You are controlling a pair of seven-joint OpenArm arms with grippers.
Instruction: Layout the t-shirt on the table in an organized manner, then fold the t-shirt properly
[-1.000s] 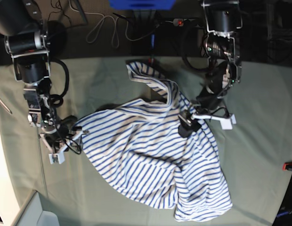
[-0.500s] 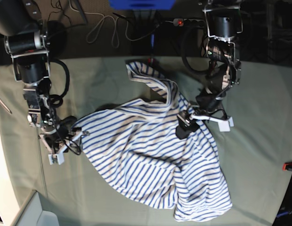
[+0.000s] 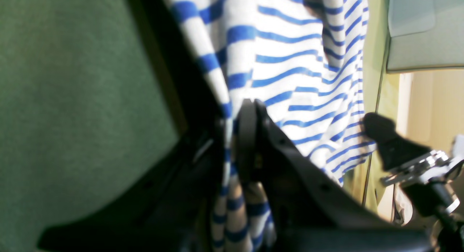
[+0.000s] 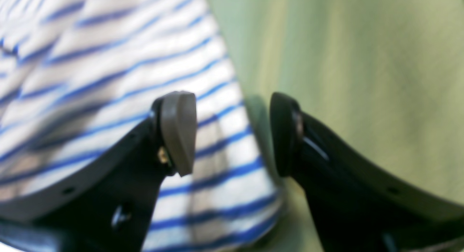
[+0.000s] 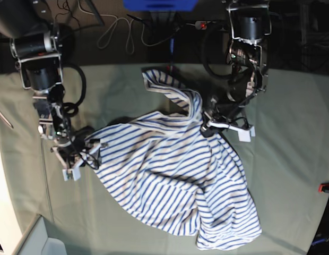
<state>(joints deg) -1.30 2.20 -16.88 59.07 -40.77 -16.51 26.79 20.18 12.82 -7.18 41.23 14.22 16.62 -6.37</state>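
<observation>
The t-shirt [image 5: 170,170], white with thin blue stripes, lies crumpled in the middle of the table [image 5: 292,106], with one part trailing toward the far edge. My left gripper [image 5: 208,129] is at the shirt's right upper side. In the left wrist view the left gripper [image 3: 237,112] is shut on a fold of the t-shirt [image 3: 290,63] that runs down between its jaws. My right gripper [image 5: 84,154] is at the shirt's left edge. The right wrist view shows the right gripper [image 4: 232,132] open, straddling the edge of the t-shirt [image 4: 108,74] over the table [image 4: 362,63].
Cables [image 5: 117,32] and a blue object [image 5: 159,4] lie beyond the table's far edge. A red clamp [image 5: 328,186] sits at the right edge. A pale bin [image 5: 42,241] stands at the lower left corner.
The left gripper has closed on the shirt and drawn the pinched fold slightly toward the far edge. The right gripper has shifted a little to the right, onto the shirt's edge.
</observation>
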